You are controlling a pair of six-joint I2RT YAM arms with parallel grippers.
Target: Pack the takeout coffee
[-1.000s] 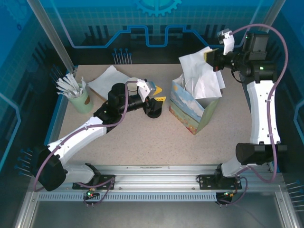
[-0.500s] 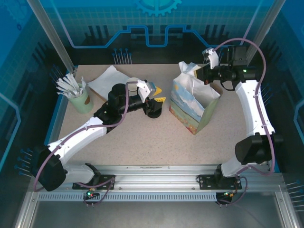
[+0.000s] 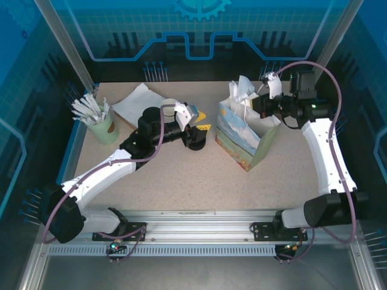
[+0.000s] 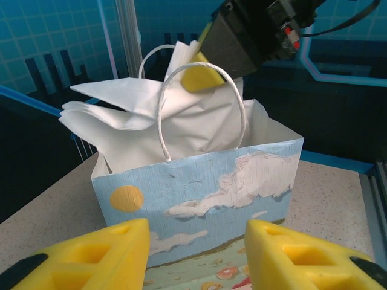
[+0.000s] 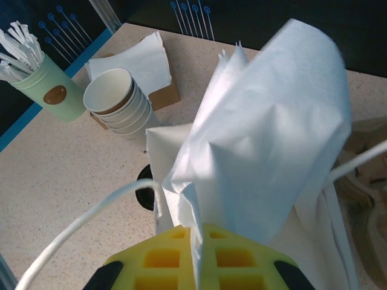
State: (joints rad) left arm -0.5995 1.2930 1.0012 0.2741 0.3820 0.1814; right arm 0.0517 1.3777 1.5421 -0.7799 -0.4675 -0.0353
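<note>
The takeout coffee is hidden from me. A paper gift bag (image 3: 245,144) printed with sky and clouds stands open at mid-right, also facing me as the bag (image 4: 199,193) in the left wrist view. My right gripper (image 3: 259,104) hangs over its mouth, shut on white tissue paper (image 3: 243,90). That tissue paper (image 5: 272,121) is pinched between the yellow fingers of the right gripper (image 5: 199,238). My left gripper (image 3: 204,121) is held high, left of the bag. In its own view the left gripper (image 4: 196,254) stands open, with just the bag showing through the gap.
A squat black round thing (image 3: 195,140), all black like stacked lids, sits against the left gripper's near side. White paper cups (image 5: 118,103) are stacked behind. A green cup of stirrers (image 3: 101,127) and napkins (image 3: 136,101) lie at the far left. Bag handles (image 4: 163,109) stand up.
My right gripper has carried the tissue paper from high at the bag's far right down and left into the bag's mouth. The left arm has stayed still.
</note>
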